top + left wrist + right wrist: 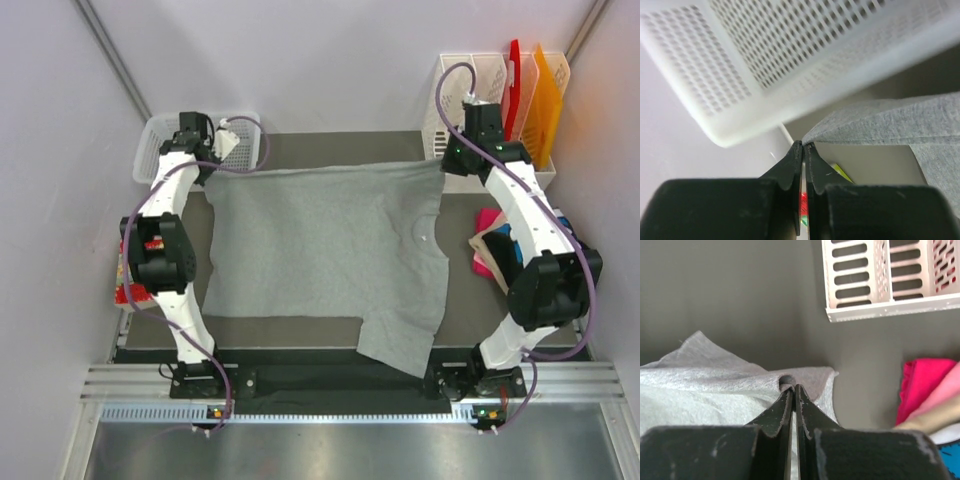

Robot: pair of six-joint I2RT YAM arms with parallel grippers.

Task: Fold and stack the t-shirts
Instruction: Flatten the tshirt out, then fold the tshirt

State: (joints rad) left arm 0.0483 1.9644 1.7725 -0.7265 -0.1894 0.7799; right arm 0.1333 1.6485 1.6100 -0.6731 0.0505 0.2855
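A plain light grey t-shirt [320, 250] lies spread across the dark table [330, 148]. One sleeve [400, 340] hangs over the near edge. My left gripper [213, 165] is at the shirt's far left corner. In the left wrist view it [803, 144] is shut on the tip of the grey cloth [890, 122], which is lifted off the table. My right gripper [447, 160] is at the far right corner. In the right wrist view it [793, 386] is shut on a bunched fold of the grey shirt [715, 385].
A pile of other t-shirts [495, 250], pink, tan and blue, lies at the right edge; it also shows in the right wrist view [925, 385]. A white mesh basket [160, 140] stands far left. A white rack [455, 80] with red and orange folders [530, 90] stands far right.
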